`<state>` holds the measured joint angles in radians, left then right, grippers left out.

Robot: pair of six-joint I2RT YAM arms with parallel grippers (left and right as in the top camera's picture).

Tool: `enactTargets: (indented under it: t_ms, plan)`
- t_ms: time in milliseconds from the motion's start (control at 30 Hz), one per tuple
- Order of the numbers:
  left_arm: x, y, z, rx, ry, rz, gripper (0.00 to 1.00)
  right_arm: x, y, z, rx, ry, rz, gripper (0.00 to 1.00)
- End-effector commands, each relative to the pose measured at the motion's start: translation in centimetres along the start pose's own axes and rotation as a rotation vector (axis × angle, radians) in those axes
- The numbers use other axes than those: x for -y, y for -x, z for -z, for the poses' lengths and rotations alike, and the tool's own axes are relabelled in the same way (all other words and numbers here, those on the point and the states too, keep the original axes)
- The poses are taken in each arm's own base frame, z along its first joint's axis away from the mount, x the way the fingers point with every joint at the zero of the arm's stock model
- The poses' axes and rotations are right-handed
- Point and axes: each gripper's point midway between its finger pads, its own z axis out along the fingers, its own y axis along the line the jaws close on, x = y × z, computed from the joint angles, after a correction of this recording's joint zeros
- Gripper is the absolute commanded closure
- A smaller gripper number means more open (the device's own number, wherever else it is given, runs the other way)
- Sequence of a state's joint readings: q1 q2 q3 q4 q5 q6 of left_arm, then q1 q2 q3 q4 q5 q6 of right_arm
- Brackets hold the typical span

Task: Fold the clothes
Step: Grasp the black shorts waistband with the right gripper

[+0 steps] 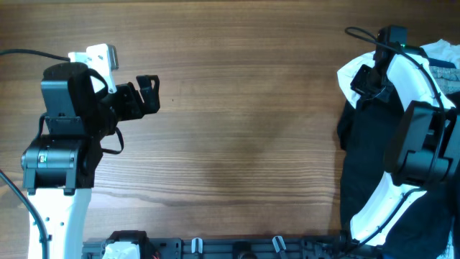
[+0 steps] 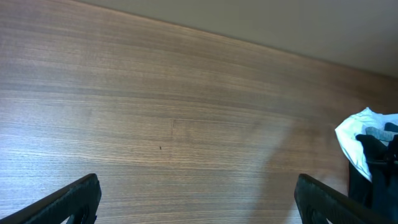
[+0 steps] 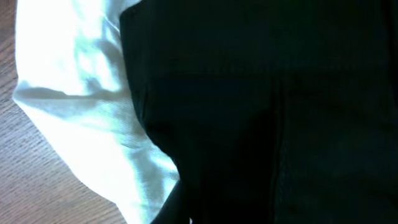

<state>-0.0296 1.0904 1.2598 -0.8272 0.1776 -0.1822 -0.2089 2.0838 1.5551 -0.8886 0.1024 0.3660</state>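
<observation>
Black shorts (image 1: 357, 167) over white shirt (image 1: 346, 72)

I'm looking straight down on the table (image 1: 237, 144) through the overhead camera. The left wrist camera is sitting high and facing across the wood toward the white shirt (image 2: 360, 134) at the far right, which overhead is also showing. The right wrist camera is pressing in very close on the black shorts (image 3: 261, 112) and that same shirt.
</observation>
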Motion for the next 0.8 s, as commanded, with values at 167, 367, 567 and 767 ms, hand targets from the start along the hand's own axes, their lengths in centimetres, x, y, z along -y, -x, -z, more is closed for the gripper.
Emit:
enactTargets:
  t_ms: [167,367,567,767]
  plan:
    - [-2.2,1.3,0.6,0.059,0.125,0.009,0.00,-6.0,4.2,22.9,0.461,0.456,0.207,0.96]
    - [-2.1,3.0,1.7,0.145,0.135,0.001,0.00,-16.6,-5.7,32.9,0.545,0.770,0.553,0.96]
    - [-3.6,4.2,4.0,0.237,0.237,0.004,0.00,-29.5,-23.6,30.1,0.363,0.799,0.963,0.94]
    - [-3.4,4.1,4.4,0.243,0.227,0.003,0.00,-25.6,-14.0,27.1,0.471,0.540,0.574,0.60]
